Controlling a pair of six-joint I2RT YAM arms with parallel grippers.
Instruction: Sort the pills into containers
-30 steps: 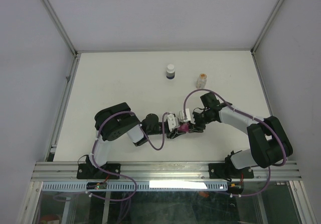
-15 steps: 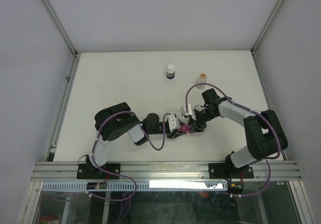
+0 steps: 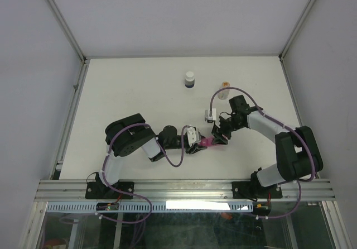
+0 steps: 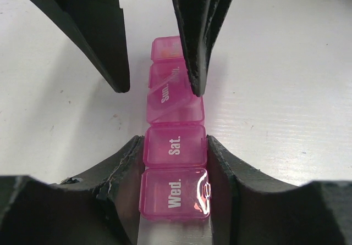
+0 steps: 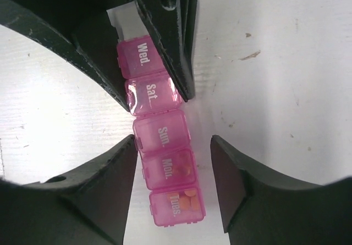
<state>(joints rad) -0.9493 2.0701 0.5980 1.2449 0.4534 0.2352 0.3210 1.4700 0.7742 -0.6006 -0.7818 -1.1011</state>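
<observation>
Pink organizer strip (image 3: 205, 143) on table (image 3: 139, 92), well nearer the arms than white-cap bottle (image 3: 190, 80), long axis L–R. L gripper (image 4: 173, 162) pinches its Wed/Sat end. R gripper (image 5: 171, 146) is spread, astride the Sun–Tues end, so R is nearer those lids.

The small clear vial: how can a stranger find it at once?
On the white table, look at the far side, beyond both arms, where two small containers stand. The small clear vial with an orange cap is the right one; its neighbour is a dark bottle with a white cap.
</observation>
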